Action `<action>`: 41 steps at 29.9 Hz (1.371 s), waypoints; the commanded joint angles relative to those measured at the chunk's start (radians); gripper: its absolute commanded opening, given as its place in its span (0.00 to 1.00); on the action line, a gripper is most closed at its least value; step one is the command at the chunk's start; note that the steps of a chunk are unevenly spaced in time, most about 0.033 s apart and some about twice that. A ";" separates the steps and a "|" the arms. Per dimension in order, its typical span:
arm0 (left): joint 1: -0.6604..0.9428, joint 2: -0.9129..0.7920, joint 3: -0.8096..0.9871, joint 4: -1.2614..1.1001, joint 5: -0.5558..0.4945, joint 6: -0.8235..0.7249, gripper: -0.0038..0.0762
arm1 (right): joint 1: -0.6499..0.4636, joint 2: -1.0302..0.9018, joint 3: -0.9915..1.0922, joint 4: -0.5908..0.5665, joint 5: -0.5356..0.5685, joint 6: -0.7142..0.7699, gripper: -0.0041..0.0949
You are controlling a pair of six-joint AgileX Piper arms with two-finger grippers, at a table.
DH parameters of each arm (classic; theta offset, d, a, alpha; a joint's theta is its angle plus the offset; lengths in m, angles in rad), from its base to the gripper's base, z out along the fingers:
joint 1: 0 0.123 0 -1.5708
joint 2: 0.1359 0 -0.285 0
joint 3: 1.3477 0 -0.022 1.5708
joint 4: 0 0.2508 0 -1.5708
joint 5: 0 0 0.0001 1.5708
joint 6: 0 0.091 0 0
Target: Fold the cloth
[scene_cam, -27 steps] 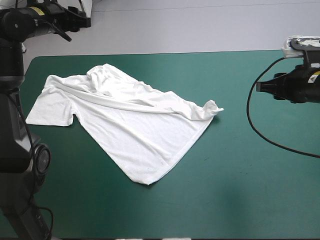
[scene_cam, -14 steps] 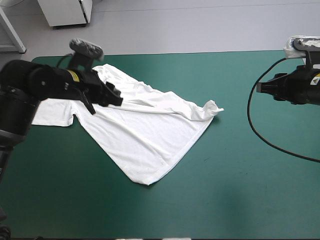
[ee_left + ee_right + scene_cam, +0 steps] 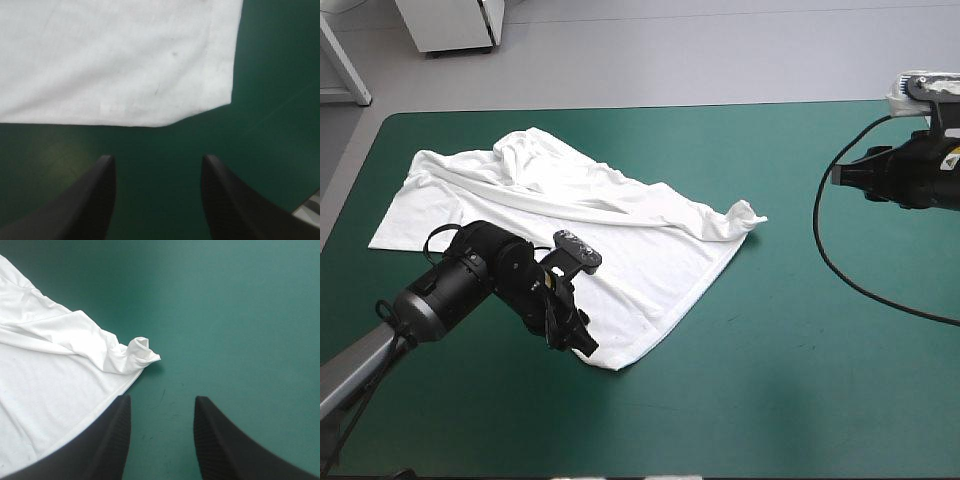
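The T-shirt [image 3: 620,250] lies spread on the left half of the bench [image 3: 780,390], white on the teal-green cover. One sleeve [image 3: 415,215] points toward the left edge and one hemmed corner toward the near edge. Its far side is gathered in long folds, which end in a small twisted knot [image 3: 745,215] near the bench's middle. The left gripper [image 3: 157,165] is low over the shirt's near corner. Its black fingers [image 3: 100,200] stand well apart with only bare cover between them and nothing held, and the hem lies just ahead of the tips. In the high view the left arm [image 3: 485,275] covers part of the shirt's near-left edge, and whether the gripper touches the cloth cannot be determined there. The left wrist view shows only the hemmed corner, with the rest of the shirt cut off. The right gripper [image 3: 161,405] is near the bench's right edge, well apart from the shirt. Its fingers are spread and empty, and they point across bare cover toward the knot. Its fingers cannot be made out in the high view. The right wrist view cuts off most of the shirt
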 commanded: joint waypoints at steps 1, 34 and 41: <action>-0.012 -0.036 0.031 -0.022 -0.054 0.041 0.53 | 0.002 -0.024 -0.021 0.017 -0.032 -0.005 0.43; -0.216 0.213 0.139 0.129 -0.338 0.075 0.04 | 0.002 0.311 0.174 0.083 -0.175 0.026 0.45; -0.216 0.213 0.139 0.120 -0.348 0.067 0.04 | 0.097 0.455 0.073 0.058 -0.186 0.005 0.54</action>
